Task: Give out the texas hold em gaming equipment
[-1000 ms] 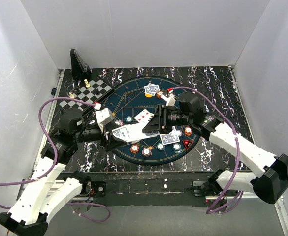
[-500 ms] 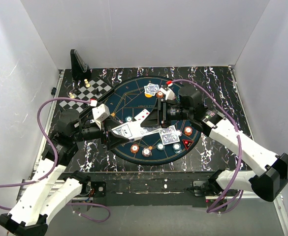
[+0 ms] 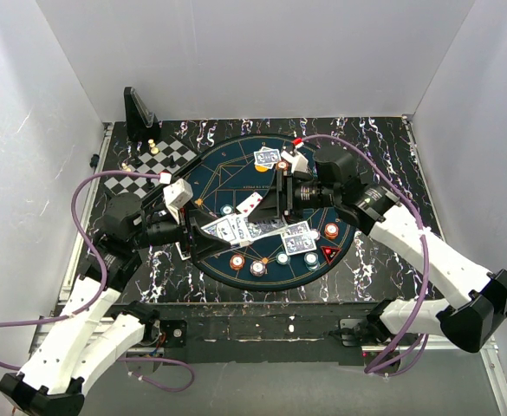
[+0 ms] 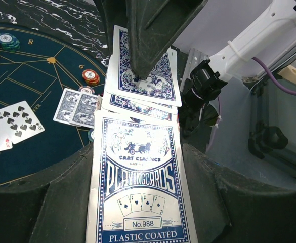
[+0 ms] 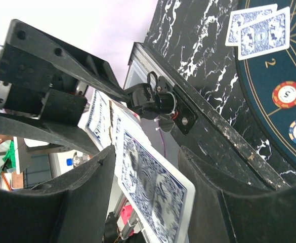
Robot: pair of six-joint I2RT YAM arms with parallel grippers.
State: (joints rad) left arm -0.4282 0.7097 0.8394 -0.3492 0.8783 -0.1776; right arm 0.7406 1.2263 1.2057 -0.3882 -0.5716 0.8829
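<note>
My left gripper (image 3: 203, 234) is shut on a blue-and-white playing card box (image 4: 140, 187), with blue-backed cards (image 4: 142, 104) fanning out of its far end. My right gripper (image 3: 260, 227) is shut on the top blue-backed card (image 5: 153, 197) of that fan, its fingertip (image 4: 137, 73) pressing on the card's back. Both hold above the near part of the dark blue mat (image 3: 236, 165). On the mat lie face-up cards (image 3: 250, 204), three face-down pairs (image 3: 267, 158) (image 3: 298, 236), orange chips (image 3: 237, 260) (image 3: 331, 230), teal chips (image 3: 311, 258) and a red triangle marker (image 3: 329, 253).
A checkered board (image 3: 162, 160) with small chess pieces sits at the back left, beside a black stand (image 3: 138, 108). The marbled black table (image 3: 383, 156) ends at white walls on three sides. Purple cables loop off both arms.
My right gripper has moved toward the far side, and the top card has slid partway out of the deck. The left gripper with the box has shifted slightly.
</note>
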